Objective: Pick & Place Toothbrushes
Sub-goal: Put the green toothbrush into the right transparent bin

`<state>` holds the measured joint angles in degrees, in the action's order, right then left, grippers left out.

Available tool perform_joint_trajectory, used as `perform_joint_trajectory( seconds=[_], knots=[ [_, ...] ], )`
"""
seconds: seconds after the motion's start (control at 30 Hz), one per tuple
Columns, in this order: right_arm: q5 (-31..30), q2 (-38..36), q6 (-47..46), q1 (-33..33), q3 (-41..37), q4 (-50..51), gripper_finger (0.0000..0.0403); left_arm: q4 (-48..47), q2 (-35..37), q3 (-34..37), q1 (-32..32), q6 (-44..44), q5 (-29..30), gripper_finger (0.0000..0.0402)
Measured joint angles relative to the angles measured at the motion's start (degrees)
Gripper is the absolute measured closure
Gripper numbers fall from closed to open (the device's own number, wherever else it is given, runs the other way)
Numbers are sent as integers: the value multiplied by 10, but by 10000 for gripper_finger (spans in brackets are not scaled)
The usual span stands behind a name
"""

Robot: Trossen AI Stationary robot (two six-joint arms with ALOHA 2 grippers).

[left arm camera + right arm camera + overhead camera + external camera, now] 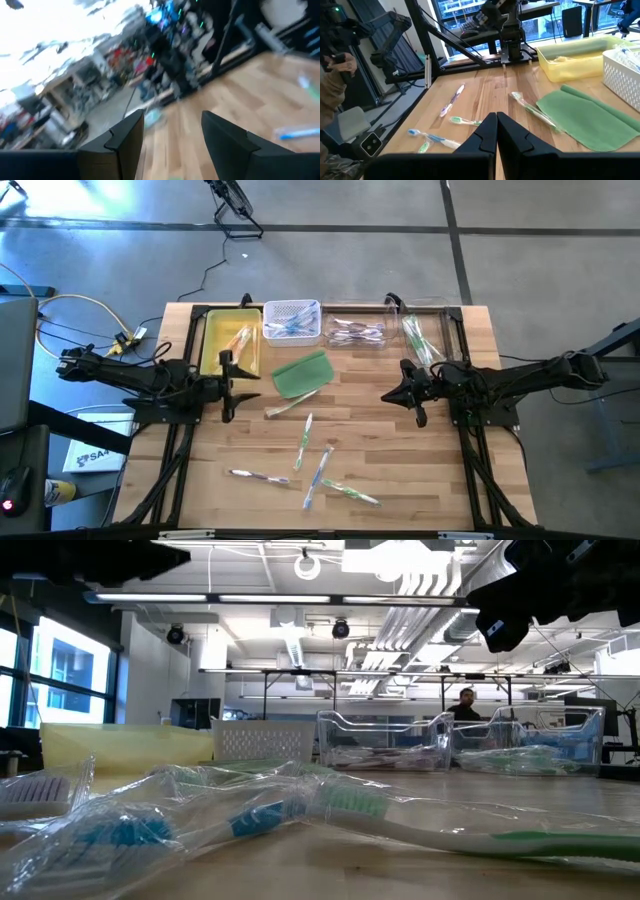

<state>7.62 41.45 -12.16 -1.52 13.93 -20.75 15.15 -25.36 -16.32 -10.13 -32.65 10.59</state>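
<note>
From above, the sorting looks part done. Four containers line the far edge of the wooden table [400,460]: a yellow tray [232,338] holding orange-pink brushes, a white basket [292,319] with blue ones, a clear bin [356,330] with purplish ones and a second clear bin [424,332] with green ones. Several loose toothbrushes [318,468] lie scattered toward the near edge, and one more [285,405] lies just beside a flat green pad [302,373] mid-table — my guess is that five remain to be placed. The left gripper [232,376] hangs at the left side beside the yellow tray, the right gripper [392,396] at the right side; both are well apart from the loose brushes, and neither carries anything.

At table height, wrapped brushes fill the foreground — blue-bristled ones and a green-handled toothbrush [520,838] in crinkled film — with the containers in a row behind. A person stands far back in the room.

The left wrist view shows that gripper's fingers [126,142] spread apart with nothing between them, over bare wood; a blue brush [298,133] lies off to one side.

The right wrist view shows its fingers [482,135] pressed together, empty. Ahead of them lie the scattered brushes [451,101], the green pad and the yellow tray; a person's hand shows at the edge.
</note>
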Motion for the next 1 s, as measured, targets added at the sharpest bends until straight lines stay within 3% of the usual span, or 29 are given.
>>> perform_joint_trajectory(
  seconds=[0.33, 0.67, 1.0],
  knots=[
    [0, 0, 4, 0, 0, 6, 400, -21, -14, 0, 0, 66, 77, 208],
    [-2, 0, 11, 0, 0, 9, 400, -28, -113, 0, 0, 152, 135, 208],
    [-2, 0, 20, 0, 0, 19, 400, -51, -228, -20, 0, 285, 116, 208]
  ],
)
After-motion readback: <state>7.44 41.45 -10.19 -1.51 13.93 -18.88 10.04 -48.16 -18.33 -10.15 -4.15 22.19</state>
